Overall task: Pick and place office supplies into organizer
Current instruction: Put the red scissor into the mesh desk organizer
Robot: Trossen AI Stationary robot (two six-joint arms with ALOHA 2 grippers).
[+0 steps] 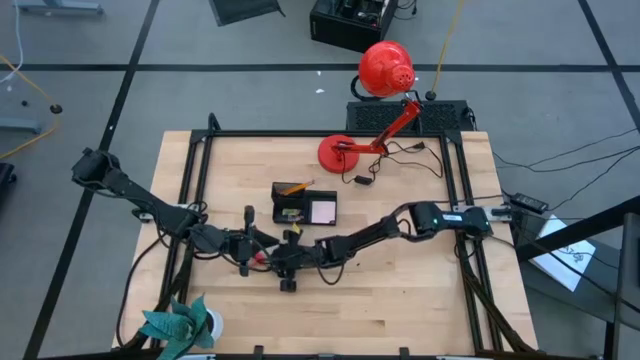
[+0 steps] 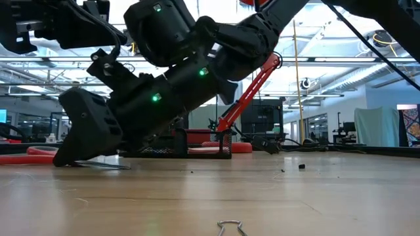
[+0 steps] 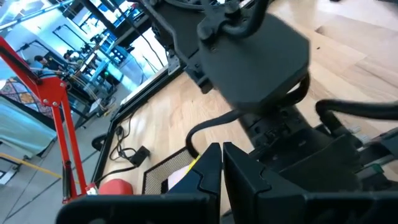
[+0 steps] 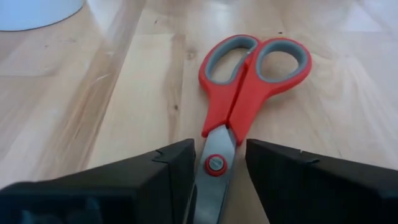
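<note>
Wooden surface point(image 4: 124, 93): right pincer point(image 4: 217, 165), part open, straddles the scissors point(image 4: 245, 81) pivot, unclamped; blades could skid flat.

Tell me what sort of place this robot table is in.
Probably a robotics lab or workshop: a butcher-block table on a grey floor with trailing cables, and beyond it an open hall with workbenches and ceiling strip lights.

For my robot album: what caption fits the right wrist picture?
Right end effector straddling red-handled scissors on the table.
</note>
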